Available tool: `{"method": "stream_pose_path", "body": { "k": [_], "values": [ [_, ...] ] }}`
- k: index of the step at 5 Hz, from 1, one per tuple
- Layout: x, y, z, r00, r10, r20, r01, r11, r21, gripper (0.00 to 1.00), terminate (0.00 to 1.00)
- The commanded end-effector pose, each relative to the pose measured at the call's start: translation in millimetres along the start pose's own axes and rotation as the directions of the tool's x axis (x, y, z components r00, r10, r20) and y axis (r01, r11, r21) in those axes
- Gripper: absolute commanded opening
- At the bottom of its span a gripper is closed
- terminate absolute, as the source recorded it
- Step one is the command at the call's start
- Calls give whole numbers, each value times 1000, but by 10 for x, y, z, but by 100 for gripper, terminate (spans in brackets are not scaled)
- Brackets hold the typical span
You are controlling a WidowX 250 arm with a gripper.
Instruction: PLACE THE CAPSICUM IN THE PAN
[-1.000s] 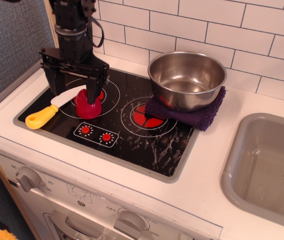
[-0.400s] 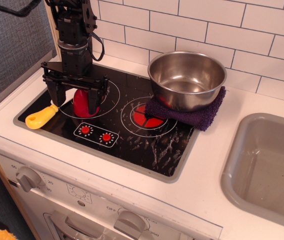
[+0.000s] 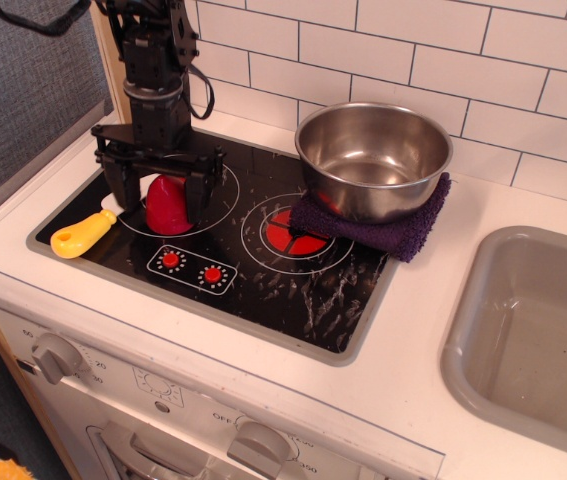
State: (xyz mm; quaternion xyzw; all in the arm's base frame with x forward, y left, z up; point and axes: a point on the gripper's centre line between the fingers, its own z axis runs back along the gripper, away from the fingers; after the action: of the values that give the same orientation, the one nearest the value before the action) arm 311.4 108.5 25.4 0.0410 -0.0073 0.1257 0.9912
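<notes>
I see the gripper (image 3: 159, 190) has dropped lower than a second ago, its spread fingers now straddling the capsicum (image 3: 167, 205) without clamping it. The capsicum sits on the stove (image 3: 263, 270), well apart from the pan (image 3: 373, 160); the knife (image 3: 83, 232) is now partly hidden.

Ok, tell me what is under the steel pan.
A folded purple cloth lies under the pan, sticking out at its front and right, partly over the right burner ring. What lies beneath the pan's middle is hidden.

Bright, even overhead light. Focus sharp across frame, no motion blur. Strong highlights inside the pan (image 3: 373, 160); white streaked glare on the black cooktop (image 3: 263, 270) toward its front right corner. Soft shadows under the purple cloth (image 3: 393, 230). Grey sink (image 3: 483, 330) dimmer.
</notes>
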Motion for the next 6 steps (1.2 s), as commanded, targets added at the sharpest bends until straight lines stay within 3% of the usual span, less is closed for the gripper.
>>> {"method": "stream_pose_path", "body": {
  "k": [1,2,3,4,5,6],
  "values": [
    [26,-62,159,998,1,57,-1,1000,-7,0,0],
    [42,-149,329,996,-13,87,14,1000,-13,0,0],
    [144,-388,847,976,-37,215,42,999,-21,0,0],
    [333,-825,1271,938,-137,320,158,987,-42,0,0],
    [581,-1414,1227,901,-290,323,340,934,-110,0,0],
    [713,-1749,1094,885,-362,291,412,901,-132,0,0]
  ]
}}
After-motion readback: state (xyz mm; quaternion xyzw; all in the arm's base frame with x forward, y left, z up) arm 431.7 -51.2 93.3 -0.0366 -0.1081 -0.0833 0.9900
